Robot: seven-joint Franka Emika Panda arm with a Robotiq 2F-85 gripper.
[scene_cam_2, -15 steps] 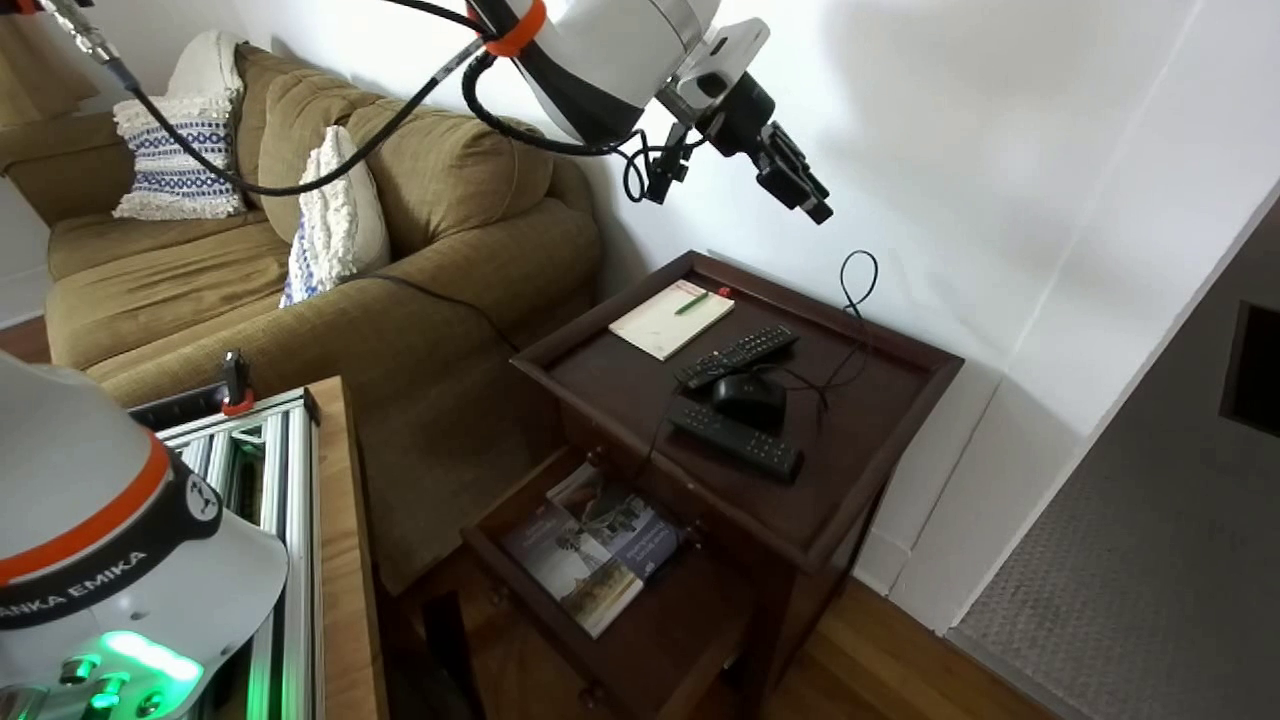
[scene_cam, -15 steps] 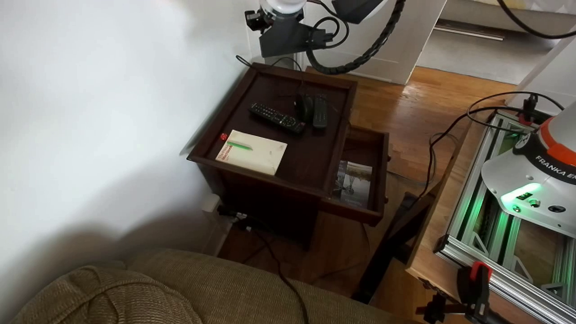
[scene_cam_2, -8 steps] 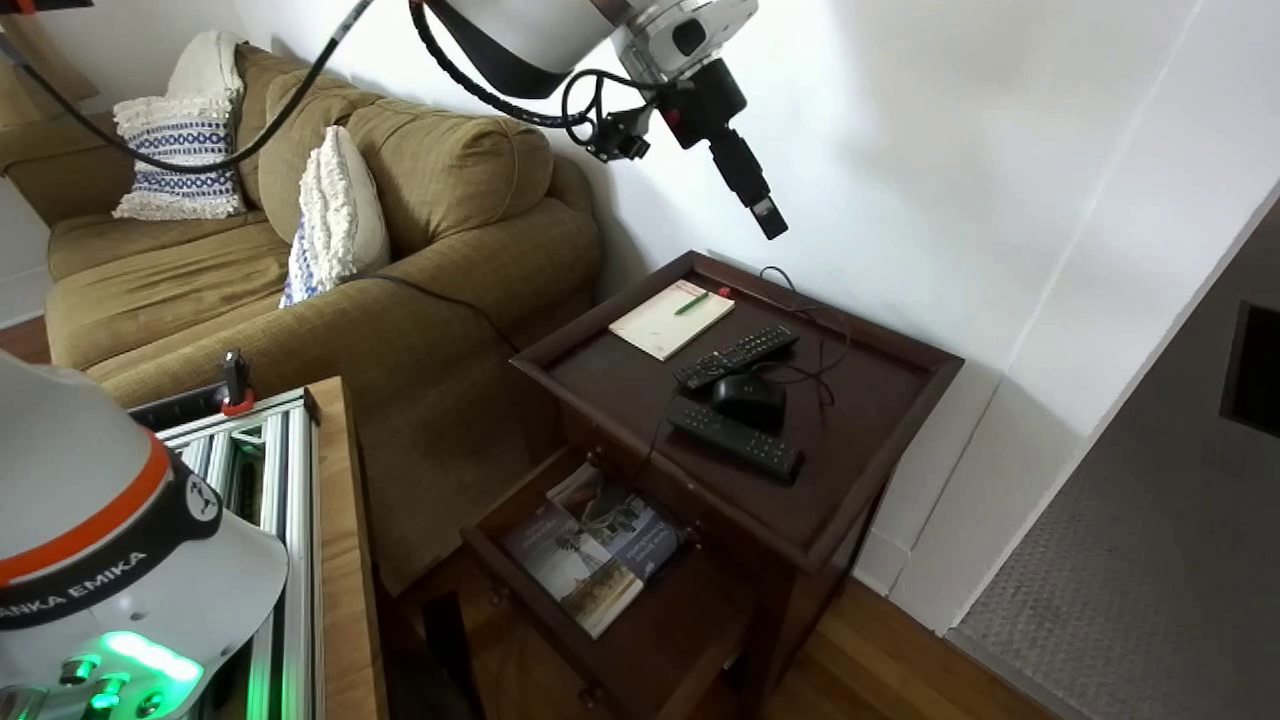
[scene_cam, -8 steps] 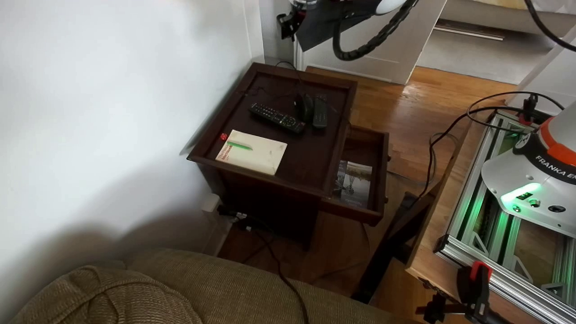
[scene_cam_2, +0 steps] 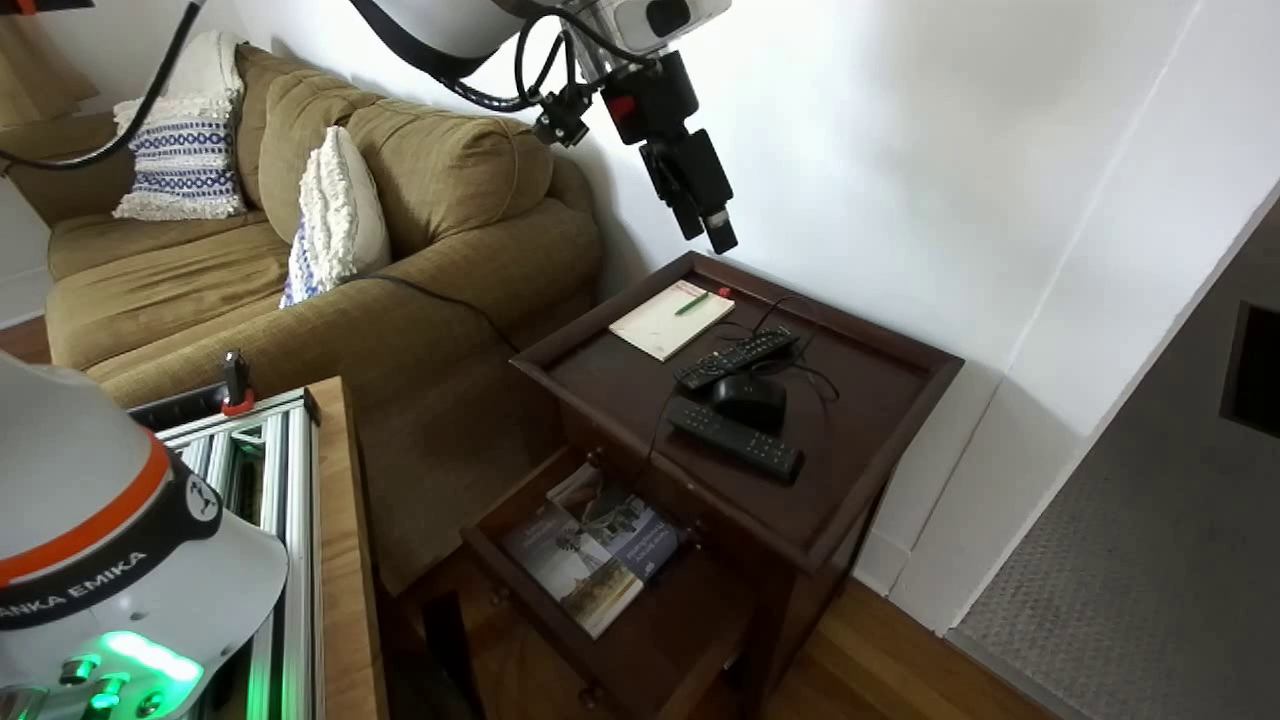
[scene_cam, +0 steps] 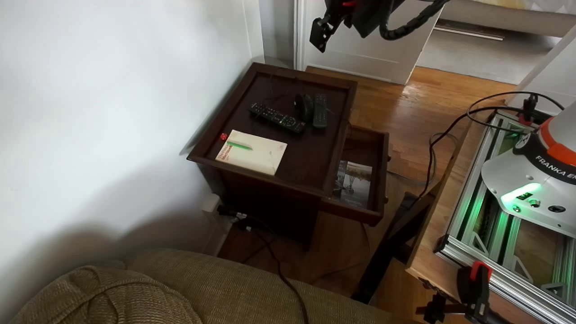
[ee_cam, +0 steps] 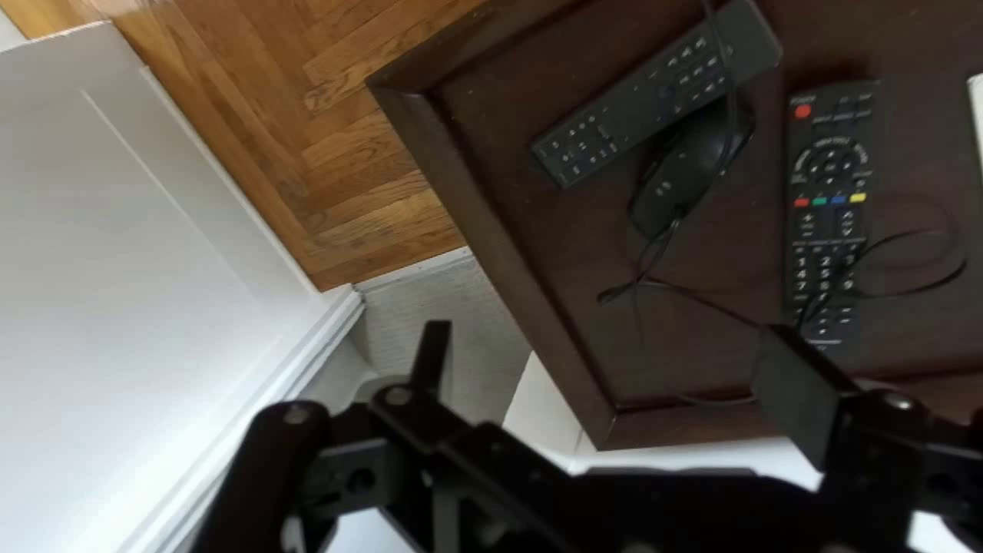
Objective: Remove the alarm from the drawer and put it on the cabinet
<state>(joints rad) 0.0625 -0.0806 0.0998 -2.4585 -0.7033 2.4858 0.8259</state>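
Well below the tool (scene_cam_2: 707, 236), alarm (scene_cam_2: 752, 400) on cabinet (scene_cam_2: 865, 435), between remotes (scene_cam_2: 735, 440).

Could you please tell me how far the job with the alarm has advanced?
Done, it seems: the alarm is out of the drawer and rests on the cabinet, beside a remote.
In hand: nothing; the gripper hangs open and empty, clear of the alarm.
Left: probably nothing that the task names; the drawer stands open, but closing it is not asked.
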